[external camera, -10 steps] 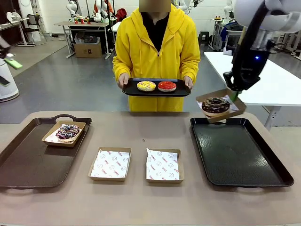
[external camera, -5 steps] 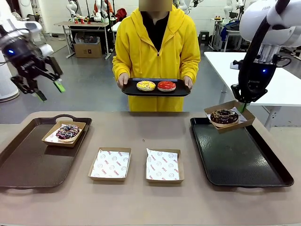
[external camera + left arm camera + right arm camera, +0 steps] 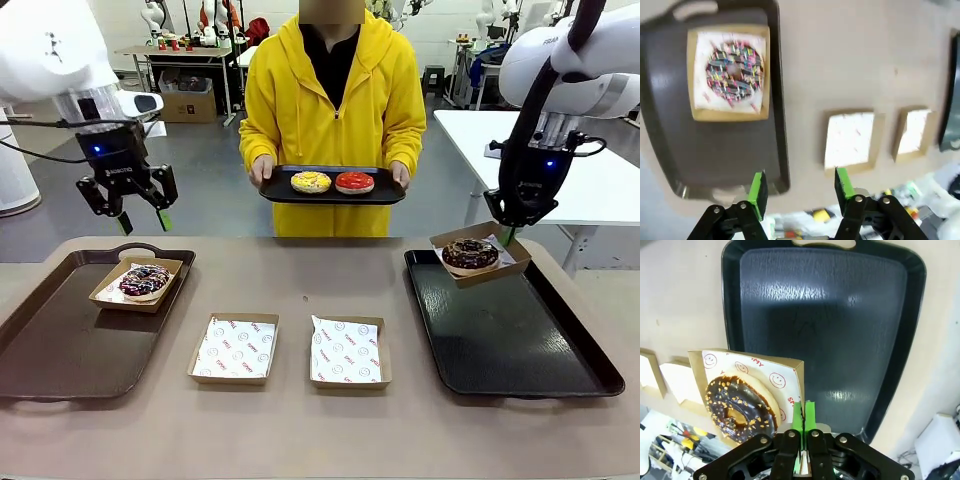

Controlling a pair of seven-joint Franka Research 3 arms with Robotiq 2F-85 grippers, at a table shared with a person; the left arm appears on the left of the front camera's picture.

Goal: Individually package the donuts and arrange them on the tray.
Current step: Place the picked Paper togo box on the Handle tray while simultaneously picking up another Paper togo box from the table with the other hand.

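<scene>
**Right gripper**: jaws fully closed, pinching one side wall of the held box. The box is over the left part of the black tray, which lies at the worktop's right edge. It does not touch the tray.
**Chocolate donut**: inside the held box, flat on printed paper.
**Left gripper**: jaws well apart and holding nothing, in the air above the far edge of the brown tray.
**Sprinkled donut**: in the boxed portion at the brown tray's far right corner.
**Empty boxes**: side by side at mid-worktop, paper-lined.
**Yellow donut**, **red donut**: on a serving tray that a person holds beyond the far edge.
</scene>
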